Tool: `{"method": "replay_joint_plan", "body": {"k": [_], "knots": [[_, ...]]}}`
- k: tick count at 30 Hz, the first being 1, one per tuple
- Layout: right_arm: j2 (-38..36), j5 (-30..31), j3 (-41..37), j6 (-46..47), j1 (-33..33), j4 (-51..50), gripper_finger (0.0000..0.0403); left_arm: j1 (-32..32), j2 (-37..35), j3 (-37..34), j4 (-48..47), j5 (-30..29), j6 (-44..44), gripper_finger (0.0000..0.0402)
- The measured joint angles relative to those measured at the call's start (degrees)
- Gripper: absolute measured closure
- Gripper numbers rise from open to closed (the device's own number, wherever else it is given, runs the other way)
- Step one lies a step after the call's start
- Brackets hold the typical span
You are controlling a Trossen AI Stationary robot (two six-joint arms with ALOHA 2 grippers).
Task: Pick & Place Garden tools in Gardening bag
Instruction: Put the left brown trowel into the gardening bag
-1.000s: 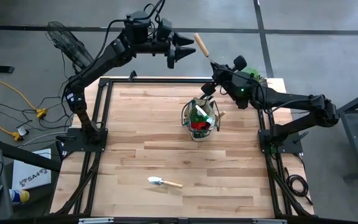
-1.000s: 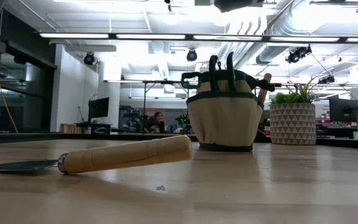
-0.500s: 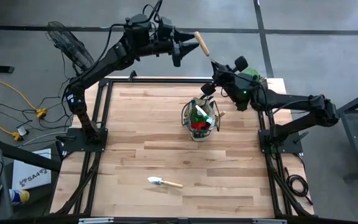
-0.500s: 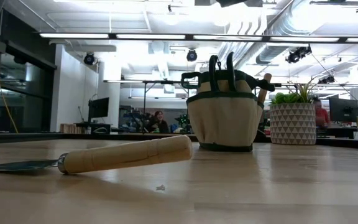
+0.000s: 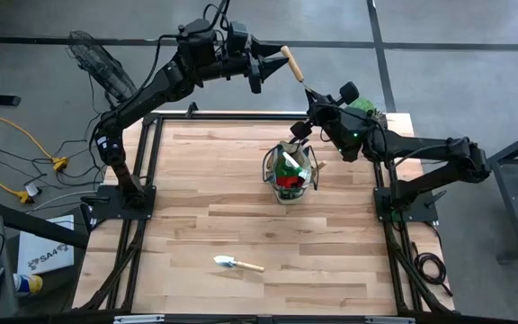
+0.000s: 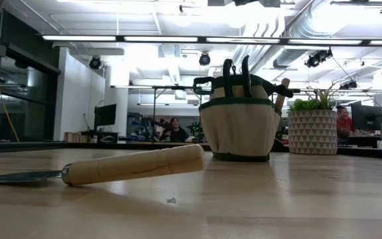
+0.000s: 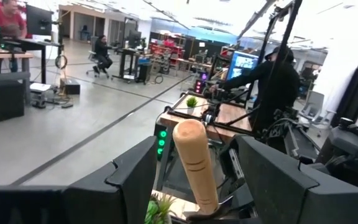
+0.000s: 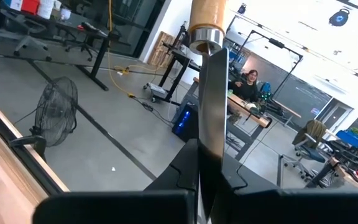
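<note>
Reaching beyond the table's far edge, left gripper (image 5: 271,65) jaws spread around trowel handle (image 5: 289,63).

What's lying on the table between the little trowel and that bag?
Nothing: the high view shows bare wood between the trowel and the gardening bag.

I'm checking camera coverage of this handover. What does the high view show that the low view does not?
Only the high view shows both arms: the right gripper shut on the blade of a wooden-handled trowel beyond the table's far edge, and the open left gripper at its handle. Only the low view shows the patterned plant pot clearly, plus people in the room behind. Both show the gardening bag and a second trowel lying on the table.
</note>
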Motion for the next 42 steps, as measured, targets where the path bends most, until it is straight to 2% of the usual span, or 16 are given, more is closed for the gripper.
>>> {"method": "replay_joint_plan", "body": {"k": [39,42], "knots": [[0.2,-2.7,0.0,0.2,0.0,2.1,0.04,-1.1,0.8,-0.1,2.9,0.3,-6.0,0.0181],[0.2,-2.5,0.0,0.2,0.0,2.1,0.04,-1.9,1.2,0.1,3.2,-1.4,-5.7,0.0181]]}}
